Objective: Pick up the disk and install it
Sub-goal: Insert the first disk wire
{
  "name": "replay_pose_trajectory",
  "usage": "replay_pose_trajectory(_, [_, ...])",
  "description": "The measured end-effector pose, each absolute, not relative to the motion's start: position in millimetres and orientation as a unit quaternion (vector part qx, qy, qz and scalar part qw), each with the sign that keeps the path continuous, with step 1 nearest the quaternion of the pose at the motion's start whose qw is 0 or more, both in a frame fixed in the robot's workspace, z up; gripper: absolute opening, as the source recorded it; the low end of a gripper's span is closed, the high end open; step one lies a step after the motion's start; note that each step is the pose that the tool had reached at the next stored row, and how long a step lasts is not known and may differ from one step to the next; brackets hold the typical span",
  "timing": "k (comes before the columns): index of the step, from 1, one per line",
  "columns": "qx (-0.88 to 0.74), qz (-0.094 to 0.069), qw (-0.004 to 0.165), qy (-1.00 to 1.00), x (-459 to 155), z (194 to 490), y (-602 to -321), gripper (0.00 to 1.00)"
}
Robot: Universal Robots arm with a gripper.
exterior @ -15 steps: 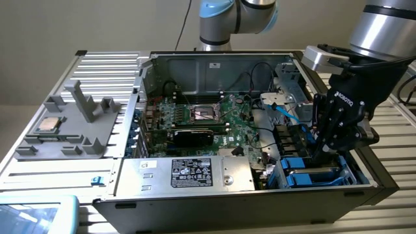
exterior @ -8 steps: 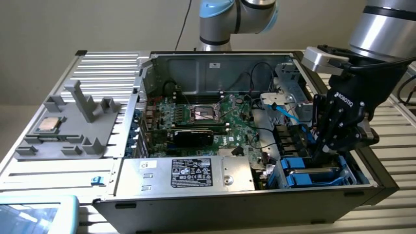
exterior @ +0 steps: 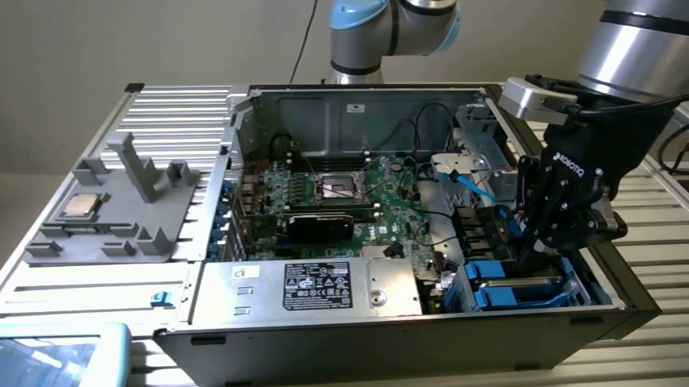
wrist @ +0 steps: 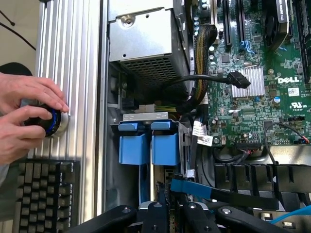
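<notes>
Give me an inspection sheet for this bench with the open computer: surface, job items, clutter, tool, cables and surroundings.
Surface: slatted metal table carrying an open computer case.
Job's things: two blue drive carriers sit side by side in the bay; the disk cannot be told apart from them.
Clutter: grey fixture tray holding a square chip; keyboard.
Tool: tool sits low in the drive bay, at the exterior view's right.
Cables: black cable ending in a plug over the motherboard; light-blue cable near the bay.
Surroundings: a person's hands on a round knob; second arm behind the case.
</notes>
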State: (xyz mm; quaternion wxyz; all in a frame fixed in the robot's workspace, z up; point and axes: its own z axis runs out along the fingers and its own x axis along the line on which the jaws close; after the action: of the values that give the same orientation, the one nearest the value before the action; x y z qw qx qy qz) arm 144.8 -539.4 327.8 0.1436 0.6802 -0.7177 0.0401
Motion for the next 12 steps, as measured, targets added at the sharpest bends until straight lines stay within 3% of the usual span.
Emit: replay_pose_trajectory(12, [0.681,0.041,0.144,-0.717,144.3,326.3,-539.0,0.16])
